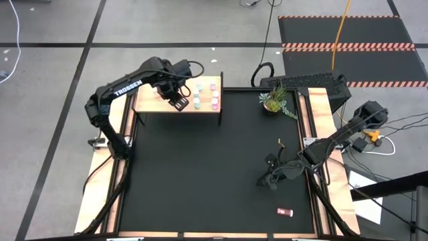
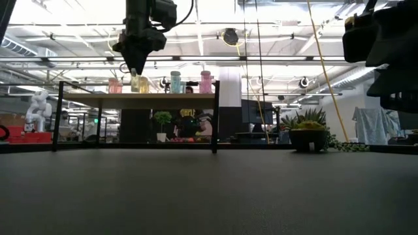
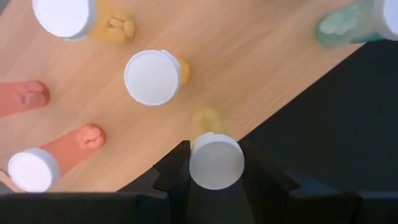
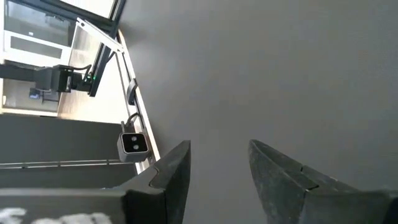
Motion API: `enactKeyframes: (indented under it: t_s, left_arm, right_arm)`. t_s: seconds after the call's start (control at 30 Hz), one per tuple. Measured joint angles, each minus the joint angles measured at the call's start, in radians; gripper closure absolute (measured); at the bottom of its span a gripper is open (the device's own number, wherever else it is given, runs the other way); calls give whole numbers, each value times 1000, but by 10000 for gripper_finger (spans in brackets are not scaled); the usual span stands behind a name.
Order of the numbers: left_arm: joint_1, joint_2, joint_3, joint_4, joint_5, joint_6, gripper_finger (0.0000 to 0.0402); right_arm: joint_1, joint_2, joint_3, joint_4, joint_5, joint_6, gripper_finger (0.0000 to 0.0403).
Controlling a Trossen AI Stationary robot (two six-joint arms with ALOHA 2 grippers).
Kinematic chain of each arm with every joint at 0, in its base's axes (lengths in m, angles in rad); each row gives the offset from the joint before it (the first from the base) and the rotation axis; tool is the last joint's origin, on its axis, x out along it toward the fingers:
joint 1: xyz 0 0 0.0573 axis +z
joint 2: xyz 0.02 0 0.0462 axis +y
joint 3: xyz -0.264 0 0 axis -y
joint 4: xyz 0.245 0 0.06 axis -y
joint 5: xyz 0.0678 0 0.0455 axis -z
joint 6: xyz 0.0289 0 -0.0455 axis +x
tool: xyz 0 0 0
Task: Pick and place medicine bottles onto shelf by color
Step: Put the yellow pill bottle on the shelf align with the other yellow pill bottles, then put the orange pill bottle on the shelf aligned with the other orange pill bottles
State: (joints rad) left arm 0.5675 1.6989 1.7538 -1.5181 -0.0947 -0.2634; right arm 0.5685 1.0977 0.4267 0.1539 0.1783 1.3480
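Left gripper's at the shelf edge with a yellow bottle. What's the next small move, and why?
Probably open the left gripper and lift clear. Its fingers clamp the yellow bottle by the white cap, apparently just over the shelf edge, beside two other yellow bottles. Whether it has touched down is unclear.

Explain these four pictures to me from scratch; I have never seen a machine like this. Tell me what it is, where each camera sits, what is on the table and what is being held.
This is a robot with two dark arms at a black table. One picture looks straight down, one looks level across the tabletop, and one camera rides on each wrist. The left gripper is over the near edge of the wooden shelf, its jaws closed on a yellow bottle by the white cap. Other small bottles already stand on the shelf: pink, yellow and teal. The right gripper waits over bare table, jaws open and empty. One red bottle lies on the table, and a potted plant sits at the back.
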Motion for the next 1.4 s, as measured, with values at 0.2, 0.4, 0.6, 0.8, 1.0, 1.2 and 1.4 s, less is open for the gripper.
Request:
enactKeyframes:
  t_s: [0.2, 0.4, 0.6, 0.8, 1.0, 1.2, 1.4]
  left_arm:
    - [10, 6, 0, 8, 15, 4, 273]
    - [14, 11, 0, 20, 42, 1, 272]
    - [19, 13, 0, 27, 41, 6, 255]
    - [23, 13, 0, 27, 41, -6, 185]
    - [23, 4, 0, -13, 41, 0, 123]
    - [6, -81, 0, -51, 43, -18, 92]
    - [-115, -232, 0, -53, 75, -152, 90]
  right_arm:
    - [-1, 0, 0, 0, -25, -23, 248]
    - [-1, 0, 0, -1, -45, -30, 248]
    - [0, 0, 0, -1, -52, -48, 248]
    - [0, 0, 0, -1, -52, -55, 248]
    - [1, 0, 0, -1, -53, -55, 248]
    - [3, -8, 0, 0, -53, -54, 248]
    - [28, -73, 7, 15, -9, -55, 248]
